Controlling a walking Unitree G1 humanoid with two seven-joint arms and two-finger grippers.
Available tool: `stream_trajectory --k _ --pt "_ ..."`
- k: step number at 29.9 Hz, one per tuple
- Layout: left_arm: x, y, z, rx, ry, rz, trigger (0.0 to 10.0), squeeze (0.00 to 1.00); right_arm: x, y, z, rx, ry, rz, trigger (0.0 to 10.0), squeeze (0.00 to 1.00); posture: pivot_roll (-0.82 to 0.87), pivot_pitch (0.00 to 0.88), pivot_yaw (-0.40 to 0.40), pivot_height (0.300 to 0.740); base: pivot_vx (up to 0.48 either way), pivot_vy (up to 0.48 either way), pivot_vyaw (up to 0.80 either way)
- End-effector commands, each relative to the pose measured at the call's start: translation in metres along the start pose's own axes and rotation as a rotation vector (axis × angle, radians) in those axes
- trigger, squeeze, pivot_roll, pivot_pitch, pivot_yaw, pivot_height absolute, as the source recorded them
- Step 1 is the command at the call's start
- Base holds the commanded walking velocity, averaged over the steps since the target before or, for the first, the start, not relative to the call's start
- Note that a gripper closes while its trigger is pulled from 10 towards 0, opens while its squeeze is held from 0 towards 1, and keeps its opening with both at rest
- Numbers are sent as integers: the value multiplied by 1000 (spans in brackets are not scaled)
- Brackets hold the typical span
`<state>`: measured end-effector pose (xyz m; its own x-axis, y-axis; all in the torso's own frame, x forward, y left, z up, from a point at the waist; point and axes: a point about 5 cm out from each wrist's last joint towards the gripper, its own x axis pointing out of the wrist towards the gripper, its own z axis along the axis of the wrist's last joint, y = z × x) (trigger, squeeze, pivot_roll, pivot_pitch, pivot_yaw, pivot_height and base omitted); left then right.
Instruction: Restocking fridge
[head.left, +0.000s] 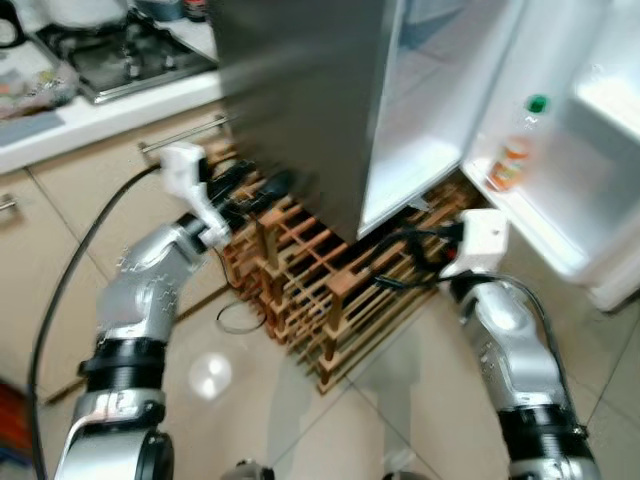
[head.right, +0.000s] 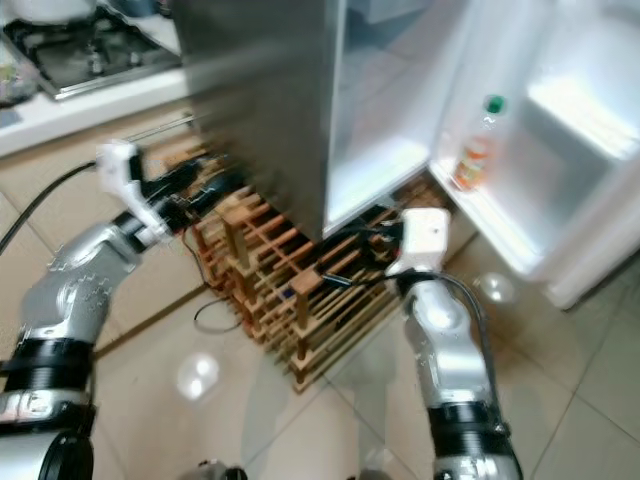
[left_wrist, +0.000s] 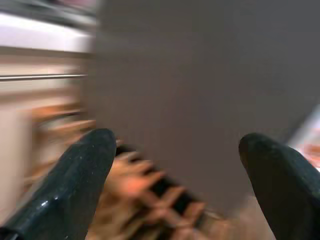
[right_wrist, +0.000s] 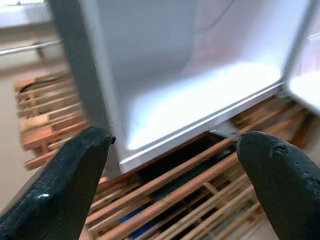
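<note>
The fridge (head.left: 300, 90) has a grey side wall, and its door (head.left: 600, 170) is swung wide to the right. Its white lower compartment (right_wrist: 200, 100) holds nothing that I can see. A clear bottle (head.left: 518, 150) with a green cap and orange label stands in the door shelf. My left gripper (head.left: 262, 190) is open and empty beside the grey wall, fingers (left_wrist: 85, 170) spread wide. My right gripper (head.left: 395, 258) is open and empty, low in front of the compartment's bottom edge. The views are blurred.
A wooden slatted rack (head.left: 320, 280) lies on the tiled floor under the fridge, below both grippers. A gas hob (head.left: 120, 55) sits on the white counter at the far left, above cabinets with a bar handle (head.left: 180, 135). A black cable (head.left: 70, 280) hangs by my left arm.
</note>
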<state>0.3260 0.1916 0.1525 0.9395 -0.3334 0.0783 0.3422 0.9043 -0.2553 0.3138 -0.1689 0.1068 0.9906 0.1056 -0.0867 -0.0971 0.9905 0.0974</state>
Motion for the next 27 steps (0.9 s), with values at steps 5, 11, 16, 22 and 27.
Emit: stream_trajectory --k 5,11,16,22,27 --pt "9 -26 -3 159 -23 124 10000 0 22 5 28 -82 -93 52 10000 0 8 0 -53 740 0 0 668" --pt "21 -28 -7 236 -31 258 10000 0 28 -10 29 -46 -73 23 10000 0 5 0 -86 740 0 0 645" --pt "30 -46 2 354 -97 195 10000 0 16 22 -6 -5 4 93 10000 0 10 0 -75 740 0 0 643" --pt "32 -55 5 370 -114 170 10000 0 10 41 -17 12 9 143 10000 0 8 0 -45 740 0 227 639" --pt "31 -46 -5 380 -55 255 10000 0 15 40 -10 7 -11 142 10000 0 -6 0 -40 740 0 238 639"
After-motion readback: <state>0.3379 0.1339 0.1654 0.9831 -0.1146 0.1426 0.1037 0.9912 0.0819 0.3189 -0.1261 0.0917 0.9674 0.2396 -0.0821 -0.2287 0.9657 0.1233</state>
